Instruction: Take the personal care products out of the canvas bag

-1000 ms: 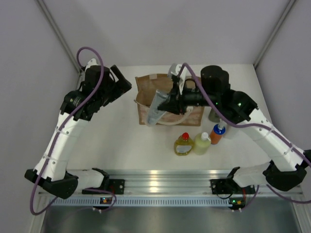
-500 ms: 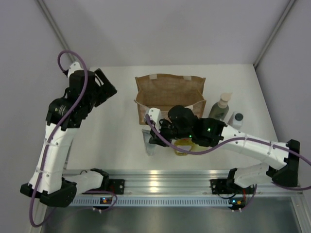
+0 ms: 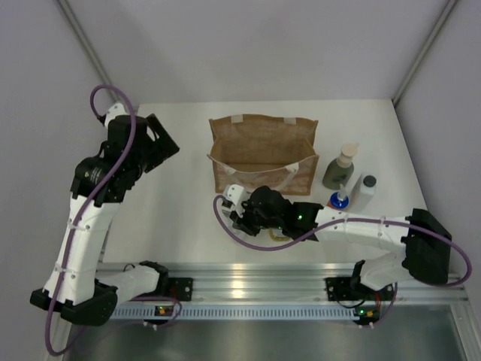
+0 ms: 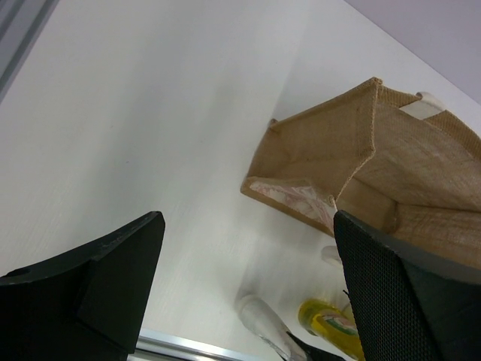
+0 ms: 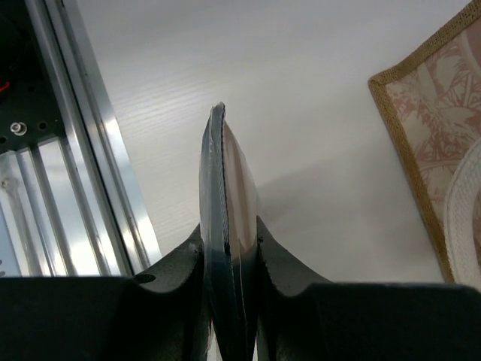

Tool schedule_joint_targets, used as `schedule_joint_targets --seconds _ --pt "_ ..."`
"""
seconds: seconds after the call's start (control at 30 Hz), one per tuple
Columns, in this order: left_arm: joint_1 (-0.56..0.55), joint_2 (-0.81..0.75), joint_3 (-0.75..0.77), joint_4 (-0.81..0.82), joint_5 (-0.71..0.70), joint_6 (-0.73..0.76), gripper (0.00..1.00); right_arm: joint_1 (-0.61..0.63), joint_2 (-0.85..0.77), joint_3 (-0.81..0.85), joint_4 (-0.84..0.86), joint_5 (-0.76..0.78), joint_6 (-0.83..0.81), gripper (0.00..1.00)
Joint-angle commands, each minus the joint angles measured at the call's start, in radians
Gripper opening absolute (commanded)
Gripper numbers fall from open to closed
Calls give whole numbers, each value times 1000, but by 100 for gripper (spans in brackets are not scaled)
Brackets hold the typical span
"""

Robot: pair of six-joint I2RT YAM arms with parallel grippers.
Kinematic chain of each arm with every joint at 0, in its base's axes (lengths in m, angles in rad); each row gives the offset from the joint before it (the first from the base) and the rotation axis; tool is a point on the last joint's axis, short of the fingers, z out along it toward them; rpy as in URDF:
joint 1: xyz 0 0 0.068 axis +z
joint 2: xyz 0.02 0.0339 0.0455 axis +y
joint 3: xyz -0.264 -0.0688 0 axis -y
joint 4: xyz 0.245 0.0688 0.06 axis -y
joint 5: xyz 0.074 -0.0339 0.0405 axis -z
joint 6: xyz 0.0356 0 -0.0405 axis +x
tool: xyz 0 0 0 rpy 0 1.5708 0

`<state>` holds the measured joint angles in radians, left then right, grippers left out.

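The tan canvas bag (image 3: 263, 147) stands open at the table's middle back, seen also in the left wrist view (image 4: 361, 158). My right gripper (image 3: 234, 214) is low over the table in front of the bag, shut on the silvery tube (image 5: 225, 173), which points left and down. The tube (image 4: 263, 320) hangs just above the tabletop beside the yellow bottle (image 4: 331, 323). A grey-green pump bottle (image 3: 340, 169), a white dark-capped bottle (image 3: 364, 189) and an orange blue-capped bottle (image 3: 337, 201) stand right of the bag. My left gripper (image 3: 161, 143) hangs open and empty, raised left of the bag.
The aluminium rail (image 3: 248, 274) runs along the table's near edge, close to the tube's tip (image 5: 218, 109). The bag's cream handle (image 5: 466, 218) droops over its printed front face (image 5: 436, 128). My right forearm (image 3: 361, 224) lies across the bottles in front.
My right arm has swung the tube from above the bag down to the table in front of it. My left arm has drawn back to the left and stays open.
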<state>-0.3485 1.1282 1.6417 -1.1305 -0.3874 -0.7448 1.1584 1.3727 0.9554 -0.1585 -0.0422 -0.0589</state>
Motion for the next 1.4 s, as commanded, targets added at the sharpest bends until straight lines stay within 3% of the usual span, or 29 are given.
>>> schedule_joint_targets --seconds 0.0,0.43,0.6,0.73,0.93,1.2,1.37 --pt "6 -22 -14 -6 -13 18 99 18 -1 -9 250 36 27 0" --pt "8 -19 -37 -5 -4 33 98 33 46 -66 317 94 71 2" --pt "9 -11 -40 -6 -2 45 98 52 61 -53 284 120 68 14" --pt "13 -4 -39 -5 -1 53 98 61 69 -34 237 116 68 44" --pt "16 13 -45 -6 -1 84 99 61 60 -3 192 94 68 71" --pt "19 15 -36 -6 -10 140 98 31 -36 68 83 123 90 77" --pt "19 19 -23 -6 -27 206 99 -80 -147 127 -68 228 186 79"
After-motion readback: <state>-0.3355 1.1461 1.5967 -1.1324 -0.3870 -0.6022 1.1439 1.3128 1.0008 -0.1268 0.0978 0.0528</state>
